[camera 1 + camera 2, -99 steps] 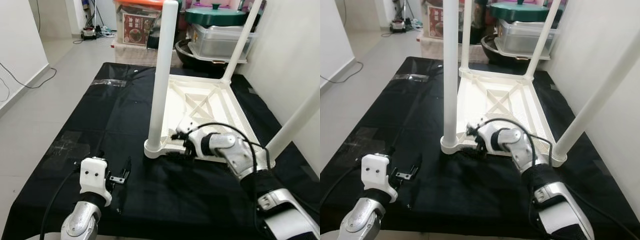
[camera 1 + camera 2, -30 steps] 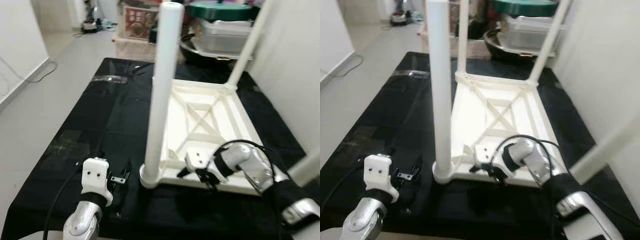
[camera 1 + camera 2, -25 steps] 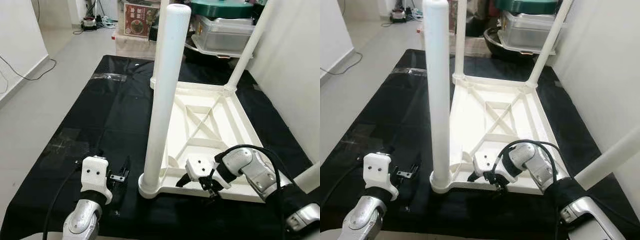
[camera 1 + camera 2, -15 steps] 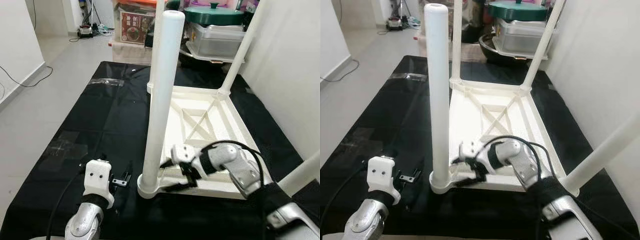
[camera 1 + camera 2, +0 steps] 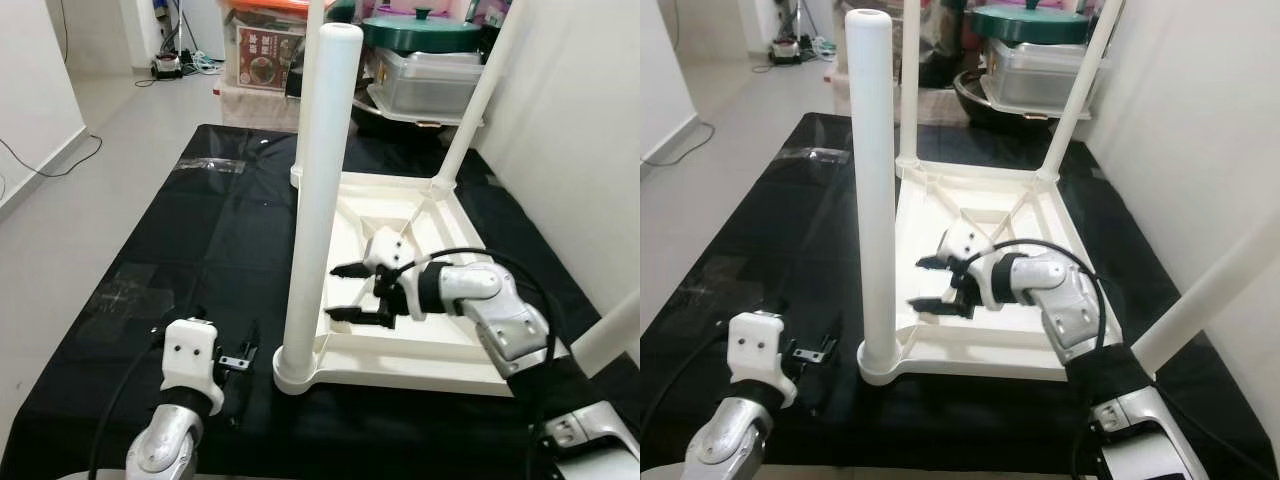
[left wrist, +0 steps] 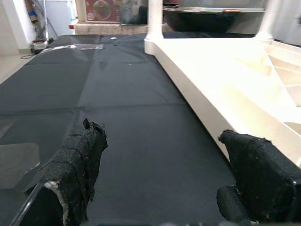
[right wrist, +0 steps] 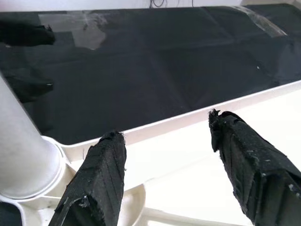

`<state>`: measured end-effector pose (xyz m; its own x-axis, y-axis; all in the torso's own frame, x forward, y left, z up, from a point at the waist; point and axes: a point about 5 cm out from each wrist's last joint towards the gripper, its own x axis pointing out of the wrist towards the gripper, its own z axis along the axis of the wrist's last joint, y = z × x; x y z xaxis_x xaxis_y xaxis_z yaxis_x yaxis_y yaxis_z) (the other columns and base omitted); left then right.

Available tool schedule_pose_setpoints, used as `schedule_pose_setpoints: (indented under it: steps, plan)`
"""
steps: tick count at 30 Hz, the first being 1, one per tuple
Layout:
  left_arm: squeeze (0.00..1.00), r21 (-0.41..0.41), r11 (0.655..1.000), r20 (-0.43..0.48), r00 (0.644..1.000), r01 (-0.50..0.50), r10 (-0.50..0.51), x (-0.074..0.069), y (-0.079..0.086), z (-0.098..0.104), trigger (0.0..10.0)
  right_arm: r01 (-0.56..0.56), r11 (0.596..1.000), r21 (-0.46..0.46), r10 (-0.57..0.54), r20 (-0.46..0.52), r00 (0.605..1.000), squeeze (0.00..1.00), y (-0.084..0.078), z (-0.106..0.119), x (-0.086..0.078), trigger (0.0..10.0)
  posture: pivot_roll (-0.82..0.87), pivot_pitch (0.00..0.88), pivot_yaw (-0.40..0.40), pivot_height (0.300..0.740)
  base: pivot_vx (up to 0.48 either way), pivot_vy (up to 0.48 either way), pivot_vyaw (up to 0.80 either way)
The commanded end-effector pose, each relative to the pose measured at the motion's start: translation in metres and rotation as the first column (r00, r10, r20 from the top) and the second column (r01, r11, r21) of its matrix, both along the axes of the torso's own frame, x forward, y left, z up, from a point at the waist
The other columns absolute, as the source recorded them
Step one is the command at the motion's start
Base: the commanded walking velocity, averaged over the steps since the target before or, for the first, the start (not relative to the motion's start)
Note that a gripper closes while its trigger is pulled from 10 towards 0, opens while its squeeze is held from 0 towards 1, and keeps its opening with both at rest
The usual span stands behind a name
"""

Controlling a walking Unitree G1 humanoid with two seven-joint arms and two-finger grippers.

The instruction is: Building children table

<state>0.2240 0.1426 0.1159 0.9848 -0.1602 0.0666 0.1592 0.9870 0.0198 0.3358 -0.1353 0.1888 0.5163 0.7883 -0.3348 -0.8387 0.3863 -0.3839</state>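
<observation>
A white plastic children's table (image 5: pixel 452 345) lies upside down on a black mat (image 5: pixel 200 250). Its legs stand upward; the near left leg (image 5: pixel 318 190) is tallest in view, and the near right leg (image 5: pixel 612 335) slants out of the picture. My right gripper (image 5: pixel 345 292) hovers open over the table's underside, just right of the near left leg, with nothing between its fingers. In the right wrist view that leg's base (image 7: pixel 23 165) shows beside the fingers (image 7: pixel 96 183). My left gripper (image 5: pixel 243 362) rests open low over the mat, left of the table's near left corner (image 6: pixel 225 108).
Storage boxes and a green-lidded pot (image 5: pixel 420 30) crowd the mat's far end. A white wall (image 5: pixel 580 120) runs close along the right. Pale floor (image 5: pixel 60 210) with a cable lies to the left. Clear tape patches (image 5: pixel 130 290) are stuck on the mat.
My right gripper has risen from the table's near rim and moved inward above the underside, fingers spread beside the near left leg. The left arm has stayed put. The camera shifted slightly.
</observation>
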Motion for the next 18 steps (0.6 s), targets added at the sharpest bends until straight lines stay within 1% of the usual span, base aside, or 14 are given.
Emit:
schedule_pose_setpoints:
  steps: [1, 2, 3, 4, 5, 6, 7, 8, 9, 10, 13, 15, 18]
  plan:
    - [0.0, 0.005, 1.0, -0.004, 1.0, -0.003, 0.003, -0.001, -0.001, -0.002, 10.0, 0.159, 0.987, 0.023, -0.159, 0.013, 0.987, 0.0, -0.008, -0.003, 0.011, 10.0, 0.11, 0.0, -0.092, 0.74, 0.0, 0.0, 0.0]
    - [0.0, 0.004, 1.0, -0.005, 1.0, -0.009, 0.009, -0.003, -0.001, -0.002, 10.0, 0.34, 0.939, 0.052, -0.342, 0.032, 0.939, 0.0, -0.015, -0.013, 0.017, 10.0, 0.11, 0.0, -0.093, 0.74, 0.0, 0.0, 0.0]
    - [0.0, 0.004, 1.0, -0.005, 1.0, -0.009, 0.009, -0.003, -0.001, -0.002, 10.0, 0.34, 0.939, 0.052, -0.342, 0.032, 0.939, 0.0, -0.015, -0.013, 0.017, 10.0, 0.11, 0.0, -0.093, 0.74, 0.0, 0.0, 0.0]
    - [0.0, 0.004, 1.0, -0.005, 1.0, -0.013, 0.013, -0.005, -0.001, -0.003, 10.0, 0.482, 0.871, 0.097, -0.486, 0.014, 0.874, 0.0, -0.02, -0.023, 0.02, 10.0, 0.11, 0.0, -0.091, 0.74, 0.0, 0.0, 0.0]
    - [0.0, 0.004, 1.0, -0.005, 1.0, -0.013, 0.013, -0.005, -0.001, -0.003, 10.0, 0.482, 0.871, 0.097, -0.486, 0.014, 0.874, 0.0, -0.02, -0.023, 0.02, 10.0, 0.11, 0.0, -0.091, 0.74, 0.0, 0.0, 0.0]
    - [0.0, 0.003, 1.0, -0.005, 1.0, -0.016, 0.016, -0.007, 0.0, -0.003, 10.0, 0.565, 0.815, 0.13, -0.569, -0.003, 0.822, 0.0, -0.02, -0.031, 0.018, 10.0, 0.11, 0.0, -0.09, 0.74, 0.0, 0.0, 0.0]
    - [0.0, 0.003, 1.0, -0.005, 1.0, -0.016, 0.016, -0.007, 0.0, -0.003, 10.0, 0.565, 0.815, 0.13, -0.569, -0.003, 0.822, 0.0, -0.02, -0.031, 0.018, 10.0, 0.11, 0.0, -0.09, 0.74, 0.0, 0.0, 0.0]
    - [0.0, 0.002, 1.0, -0.004, 1.0, -0.018, 0.018, -0.008, 0.0, -0.002, 10.0, 0.606, 0.781, 0.151, -0.611, -0.015, 0.792, 0.0, -0.018, -0.036, 0.016, 10.0, 0.11, 0.0, -0.088, 0.74, 0.0, 0.0, 0.0]
    - [0.0, 0.002, 1.0, -0.004, 1.0, -0.018, 0.018, -0.008, 0.0, -0.002, 10.0, 0.606, 0.781, 0.151, -0.611, -0.015, 0.792, 0.0, -0.018, -0.036, 0.016, 10.0, 0.11, 0.0, -0.088, 0.74, 0.0, 0.0, 0.0]
    - [0.0, -0.002, 1.0, -0.001, 1.0, -0.024, 0.024, -0.008, 0.001, -0.002, 10.0, 0.623, 0.762, 0.177, -0.626, -0.044, 0.779, 0.0, -0.013, -0.04, 0.014, 10.0, 0.12, 0.0, -0.087, 0.74, 0.0, 0.0, 0.0]
    - [0.0, -0.005, 1.0, 0.001, 1.0, -0.029, 0.029, -0.009, 0.002, -0.001, 10.0, 0.628, 0.755, 0.19, -0.63, -0.059, 0.775, 0.0, -0.01, -0.042, 0.011, 10.0, 0.12, 0.0, -0.087, 0.74, 0.0, 0.0, 0.0]
    - [0.0, 0.002, 0.999, 0.018, 0.999, -0.042, 0.042, -0.009, 0.005, 0.002, 10.0, 0.632, 0.743, 0.219, -0.632, -0.078, 0.771, 0.0, -0.002, -0.042, 0.011, 10.0, 0.12, 0.0, -0.091, 0.74, 0.0, 0.0, 0.0]
    - [0.0, -0.003, 0.999, 0.026, 0.999, -0.04, 0.04, -0.009, 0.005, 0.003, 10.0, 0.636, 0.737, 0.227, -0.637, -0.08, 0.767, 0.0, 0.0, -0.041, 0.012, 10.0, 0.12, 0.0, -0.093, 0.74, 0.0, 0.0, 0.0]
